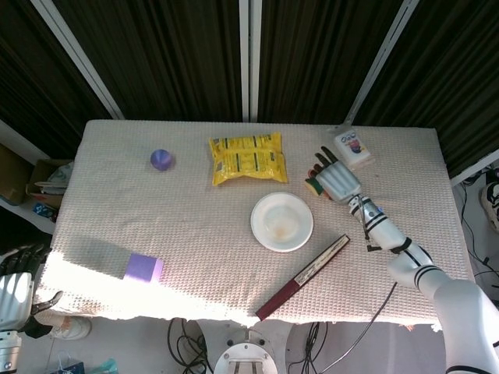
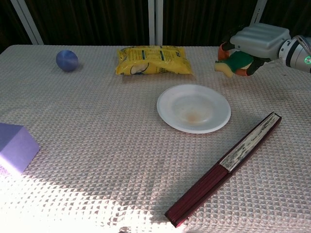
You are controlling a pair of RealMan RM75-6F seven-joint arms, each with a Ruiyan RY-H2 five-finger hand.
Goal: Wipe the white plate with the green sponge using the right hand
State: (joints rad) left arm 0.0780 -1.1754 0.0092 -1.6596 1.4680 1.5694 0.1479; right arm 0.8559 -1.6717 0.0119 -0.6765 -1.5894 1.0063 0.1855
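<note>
Dark red covers are showing on the closed fan [image 2: 227, 167] lying nearest me, slanting across the right front of the cloth-covered table [image 2: 97, 160]. At the near left edge a purple block [image 2: 14, 145] is sitting in a patch of bright sunlight. My left hand [image 1: 14, 292] is hanging off the table's near left corner, seen only in the head view; its dark fingers are mostly open. Past the fan, near the middle of the table, the plate [image 2: 194, 108] is lying flat with a faint brownish smear in its well. Beyond it and to the right, my right hand [image 2: 252, 42] is holding the sponge [image 2: 232, 62], fingers wrapped over the top with the green face and yellow underside peeking out below them; in the chest view the sponge is looking lifted clear of the cloth, apart from the plate. Farther back, a yellow snack bag [image 2: 153, 60] is lying flat behind the plate, and a blue ball [image 2: 67, 60] is resting well to its left. At the far right edge, a small white box [image 1: 352, 148] is sitting just behind my right hand.
</note>
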